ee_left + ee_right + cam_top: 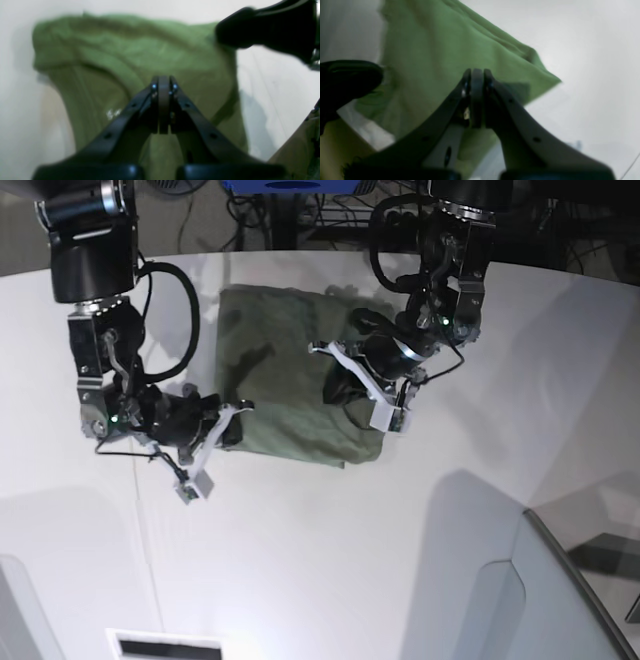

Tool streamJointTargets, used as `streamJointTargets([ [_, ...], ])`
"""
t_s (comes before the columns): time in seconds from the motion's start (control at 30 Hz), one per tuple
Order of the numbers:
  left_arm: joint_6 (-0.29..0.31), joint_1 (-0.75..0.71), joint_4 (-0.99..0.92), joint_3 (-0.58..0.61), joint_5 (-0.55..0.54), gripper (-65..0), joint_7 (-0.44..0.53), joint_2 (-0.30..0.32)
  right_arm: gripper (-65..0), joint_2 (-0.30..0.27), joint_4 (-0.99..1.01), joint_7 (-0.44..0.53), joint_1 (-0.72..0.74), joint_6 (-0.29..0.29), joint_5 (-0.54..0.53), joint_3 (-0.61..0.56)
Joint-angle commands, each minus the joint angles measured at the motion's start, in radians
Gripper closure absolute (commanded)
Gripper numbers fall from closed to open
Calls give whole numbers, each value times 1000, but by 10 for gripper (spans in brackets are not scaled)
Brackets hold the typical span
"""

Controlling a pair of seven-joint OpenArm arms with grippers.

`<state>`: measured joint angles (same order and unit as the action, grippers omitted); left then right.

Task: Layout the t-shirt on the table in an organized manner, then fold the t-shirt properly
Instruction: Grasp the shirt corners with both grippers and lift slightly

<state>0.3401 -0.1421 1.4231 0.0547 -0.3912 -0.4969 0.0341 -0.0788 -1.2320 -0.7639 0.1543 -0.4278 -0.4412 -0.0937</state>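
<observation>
Centrally t-shirt (285, 370), white table (330, 560) open around

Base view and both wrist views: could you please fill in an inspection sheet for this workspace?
Surface: large white curved-edge table, bare around the shirt.
Job's things: olive-green cotton t-shirt lying as a folded, creased block.
Clutter: nothing seen.
Grippers: left tool shut at the shirt's edge; right tool shut at the opposite edge; whether either pinches cloth is unclear.
Cables: black loops on both arms.
Surroundings: grey translucent panel, cables and gear behind the table.
</observation>
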Motion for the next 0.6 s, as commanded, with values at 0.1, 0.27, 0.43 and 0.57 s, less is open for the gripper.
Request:
streamJointTargets([
  [0.1,9,26,-44,4,-13,0,66,2,-20,-22,126,100,43,-6,-15,4],
  [0.27,9,28,-63,6,-13,0,82,2,-20,-32,257,205,64,-6,-15,2],
  [0.43,9,23,0,0,-19,0,76,2,-20,-51,220,212,60,-6,-15,2],
  [0.57,11,-38,150,14,-19,0,40,-4,0,-77,-50,156,-9,-6,-15,1],
])
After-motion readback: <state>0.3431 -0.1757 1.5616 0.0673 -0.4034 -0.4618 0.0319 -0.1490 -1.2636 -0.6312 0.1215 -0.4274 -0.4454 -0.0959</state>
